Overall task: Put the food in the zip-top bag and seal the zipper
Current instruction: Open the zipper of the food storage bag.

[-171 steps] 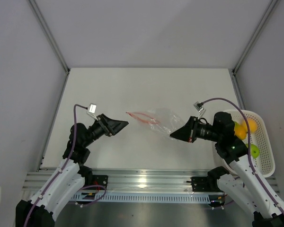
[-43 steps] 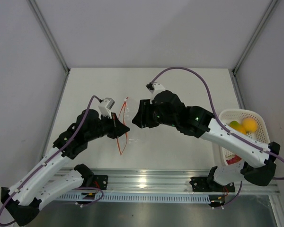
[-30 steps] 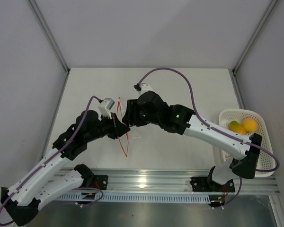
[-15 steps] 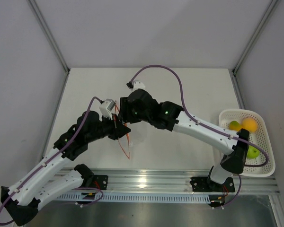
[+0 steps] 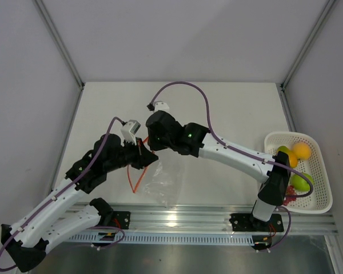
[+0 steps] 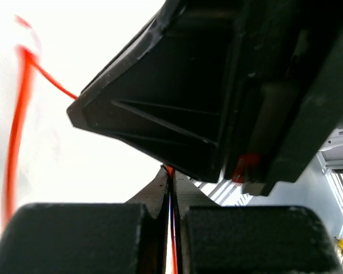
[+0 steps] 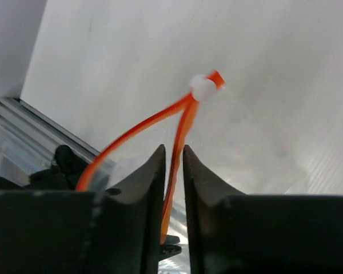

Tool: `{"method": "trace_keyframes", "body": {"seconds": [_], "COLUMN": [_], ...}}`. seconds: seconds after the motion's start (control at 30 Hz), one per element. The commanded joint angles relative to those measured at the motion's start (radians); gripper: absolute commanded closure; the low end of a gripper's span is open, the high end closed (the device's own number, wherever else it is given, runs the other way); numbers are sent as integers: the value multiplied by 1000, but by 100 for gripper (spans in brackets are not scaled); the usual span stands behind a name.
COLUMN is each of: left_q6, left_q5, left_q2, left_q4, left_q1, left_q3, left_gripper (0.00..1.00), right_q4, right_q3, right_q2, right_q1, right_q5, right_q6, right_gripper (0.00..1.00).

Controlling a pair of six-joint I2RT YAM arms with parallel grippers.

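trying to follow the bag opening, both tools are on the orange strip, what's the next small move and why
Probably close the right tool on the strip so the left tool can let go and regrip. The left tool is shut on one side of the zipper and the right tool is closing on the other side; the two sides already fork apart below the white tab. The zip-top bag hangs empty, with the food in the basket.

- The middle of the table [image 5: 228, 108] is crossed by the right arm [image 5: 234, 155], so passage there is blocked.
- The near-left is taken by the left arm [image 5: 74, 182] and the hanging zip-top bag [image 5: 163, 182].
- The right edge is occupied by the basket [image 5: 317, 171].
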Motion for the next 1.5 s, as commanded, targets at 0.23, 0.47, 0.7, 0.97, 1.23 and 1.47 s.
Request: {"method": "trace_keyframes", "body": {"seconds": [0.23,0.47,0.7,0.97,1.23,1.47], "left_q6": [24,33,53,15,15,-2], "left_q5": [-2,-134,-242,-70,19,48], "left_q2": [-45,-164,-179,-108,-128,-67], "left_q4": [34,-12,-110,-27,37,22], "left_q1": [-10,-10,-10,-12,-10,-10], "left_q3": [-7,7,40,-24,-56,-82], "left_gripper": [85,25,22,33,37,40], "right_q4": [37,111,195,241,243,255], "right_q3": [-51,-181,-316,-376,-369,-363], "right_q2": [-28,-135,-254,-321,-327,-332], "right_q1": [3,1,1,21,34,34], "right_q5": [10,7,-10,18,55,66], "right_q6": [4,-24,-53,-61,-71,-62], "right_gripper": [100,100,100,100,100,100]}}
